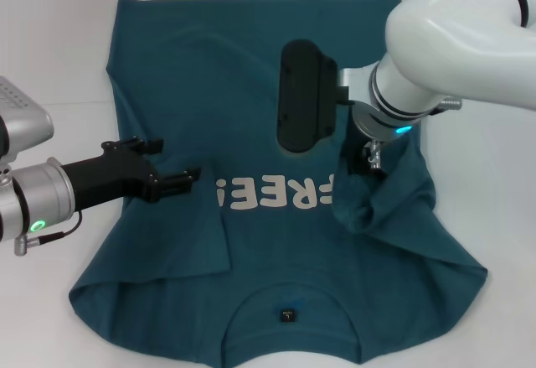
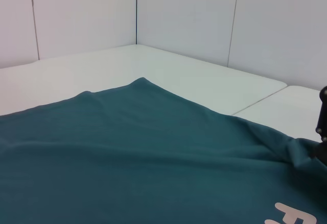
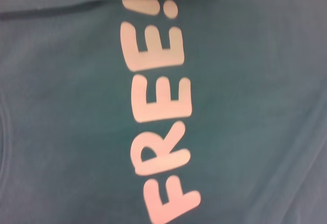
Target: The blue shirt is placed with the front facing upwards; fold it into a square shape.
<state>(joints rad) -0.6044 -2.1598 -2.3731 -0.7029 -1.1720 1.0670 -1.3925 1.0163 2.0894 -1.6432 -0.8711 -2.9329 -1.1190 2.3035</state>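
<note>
Teal-blue cotton, the blue shirt [image 1: 276,242] lies spread front-up on the white tabletop [image 1: 59,58], collar and small dark neck label [image 1: 287,313] at the near edge, hem at the far edge. Left side of the shirt already folded in over the body, fold edge running near the "FREE" lettering [image 1: 272,194]. Left end effector [image 1: 172,167] comes in from the left, low over that folded left part, black fingers [image 1: 180,181] spread open, holding nothing; whether they touch the cloth is unclear. Left wrist view shows mostly shirt fabric [image 2: 127,152] lying smooth with a slight ridge, tabletop [image 2: 204,81] beyond it and white walls behind. Right wrist view looks straight down on the white letters [image 3: 161,112] on flat fabric. Right end effector [image 1: 368,160] is over the shirt's right side, just right of the lettering, with the right sleeve area bunched and lifted up around it; how far open its fingers are can't be told.
</note>
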